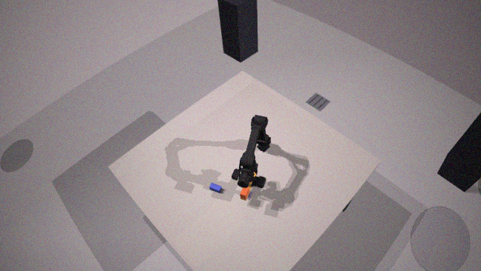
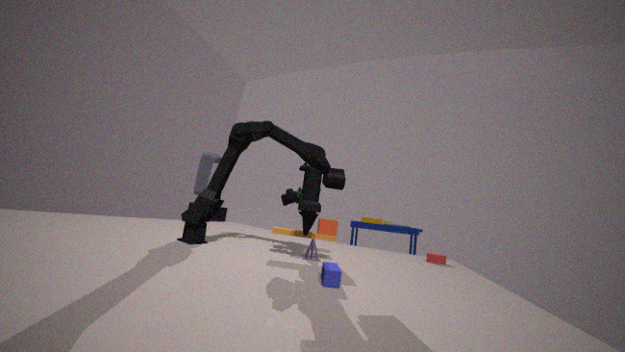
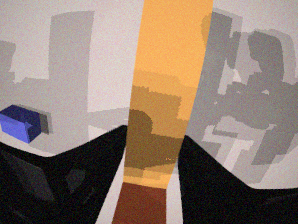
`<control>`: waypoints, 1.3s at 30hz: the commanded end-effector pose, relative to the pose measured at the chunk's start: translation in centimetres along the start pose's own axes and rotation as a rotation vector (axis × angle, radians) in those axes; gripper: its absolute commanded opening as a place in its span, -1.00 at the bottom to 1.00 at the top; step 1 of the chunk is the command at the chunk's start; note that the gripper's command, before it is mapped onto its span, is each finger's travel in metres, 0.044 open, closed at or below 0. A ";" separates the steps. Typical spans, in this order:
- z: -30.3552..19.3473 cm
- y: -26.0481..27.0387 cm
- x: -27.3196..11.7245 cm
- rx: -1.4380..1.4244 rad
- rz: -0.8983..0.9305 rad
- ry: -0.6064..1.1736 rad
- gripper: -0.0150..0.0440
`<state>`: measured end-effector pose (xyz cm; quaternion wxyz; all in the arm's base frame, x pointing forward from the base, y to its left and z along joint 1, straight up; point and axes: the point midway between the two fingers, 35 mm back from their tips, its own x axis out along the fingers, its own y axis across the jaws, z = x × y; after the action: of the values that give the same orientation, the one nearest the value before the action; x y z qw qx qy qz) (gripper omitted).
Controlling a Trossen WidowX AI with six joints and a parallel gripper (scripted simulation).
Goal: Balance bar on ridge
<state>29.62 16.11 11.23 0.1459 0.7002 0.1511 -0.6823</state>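
The bar [image 1: 250, 184] [image 2: 288, 231] [image 3: 165, 50] lies over the ridge [image 2: 312, 252], the gripper's [image 1: 245, 179] [image 2: 306, 234] [image 3: 155, 132] fingers narrowly astride it, pinching or not I cannot tell; off-centre weight from the orange block [image 1: 244, 193] [image 2: 328, 227] [image 3: 141, 204] could tip it upon release.

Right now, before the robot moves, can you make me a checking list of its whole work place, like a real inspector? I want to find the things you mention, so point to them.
Surface: pale table top [image 1: 222, 237] [image 2: 192, 289] [image 3: 112, 60], with shadows across it.
Job's things: yellow-orange bar [image 1: 250, 184] [image 2: 288, 231] [image 3: 167, 50] off the table, above the purple ridge [image 2: 312, 243]; orange block [image 1: 245, 193] [image 2: 328, 227] [image 3: 142, 205] at one end. Whether it would balance alone: can't tell.
Clutter: blue block [image 1: 215, 187] [image 2: 332, 275] [image 3: 21, 124] near the ridge; red block [image 2: 437, 259] farther off.
Gripper [image 1: 246, 179] [image 2: 306, 234] [image 3: 153, 136]: slightly open, fingers either side of the bar.
Cables: nothing seen.
Surroundings: blue bench [image 2: 385, 227], floor grate [image 1: 318, 101], dark pillar [image 1: 240, 29].
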 end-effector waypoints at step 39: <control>-0.4 0.0 -2.7 0.000 0.000 0.005 1.00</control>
<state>29.53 16.07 11.87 0.1471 0.6962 0.1499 -0.6864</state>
